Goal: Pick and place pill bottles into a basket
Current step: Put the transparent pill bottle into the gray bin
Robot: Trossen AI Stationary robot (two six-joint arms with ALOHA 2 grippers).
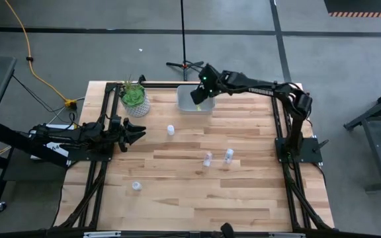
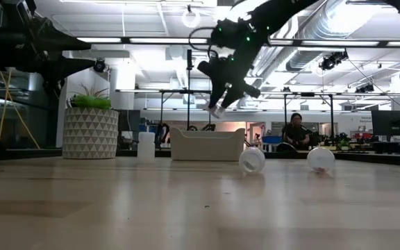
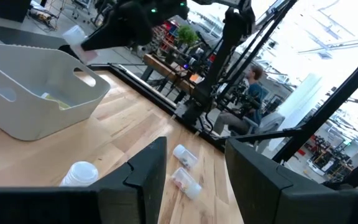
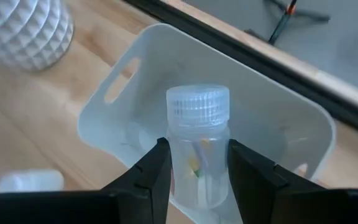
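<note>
My right gripper [image 1: 200,94] is shut on a clear-white pill bottle [image 4: 197,143] held above the pale basket [image 1: 196,100] at the table's far middle. It also shows in the low view [image 2: 218,105], over the basket [image 2: 207,144]. One bottle [image 1: 170,130] stands upright on its base near the basket. Two bottles [image 1: 207,158] [image 1: 229,156] lie on their sides mid-table, and one [image 1: 136,186] stands near the front left. My left gripper [image 1: 137,132] is open and empty at the table's left side. My right gripper pinches the bottle's body [image 4: 197,165] below its ribbed cap between the two fingers [image 4: 151,174]. The cap [image 4: 197,102] sticks out past the fingertips. The fingers slant down from the table's right. The bottle is lifted clear, over the basket's opening.
A white patterned pot with a green plant [image 1: 135,99] stands left of the basket. A black frame rail runs along the table's far edge [image 1: 157,84]. A person [image 2: 296,132] sits in the room beyond the table.
</note>
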